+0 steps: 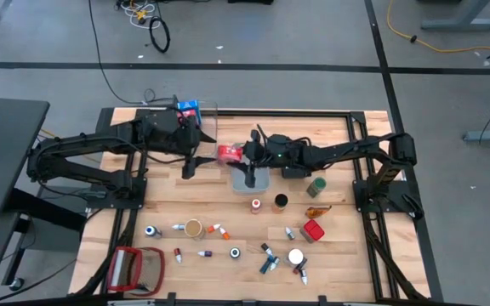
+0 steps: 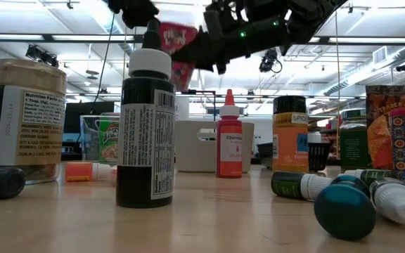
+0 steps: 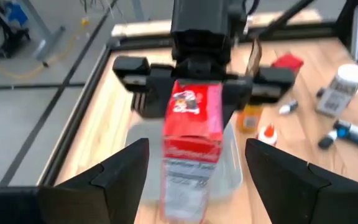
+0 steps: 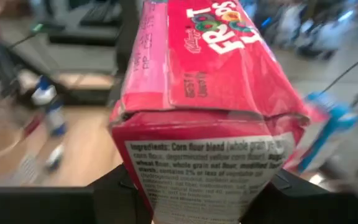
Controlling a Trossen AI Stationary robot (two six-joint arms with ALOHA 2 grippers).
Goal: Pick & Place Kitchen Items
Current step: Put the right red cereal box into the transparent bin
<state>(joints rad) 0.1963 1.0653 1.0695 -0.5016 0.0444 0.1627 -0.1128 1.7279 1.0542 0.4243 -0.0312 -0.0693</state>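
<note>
Your left gripper (image 1: 196, 159) stands spread above the table's middle, its fingers (image 3: 114, 177) apart on either side of the red carton (image 1: 230, 154) and not touching it. That carton, lettered "FROOT LOOPS" with "Ingredients: Corn flour blend" on its end, is pinched by your right gripper (image 1: 247, 155) and held in the air beside the grey bin (image 1: 251, 179). Still on the table: a dark bottle (image 2: 145, 133) with a white cap, a red bottle (image 2: 229, 143), an orange-labelled jar (image 2: 290, 135) marked "SPICE", and a jar (image 2: 25, 119) headed "Nutrition Facts". A blue carton (image 1: 189, 108) sits at the far edge.
</note>
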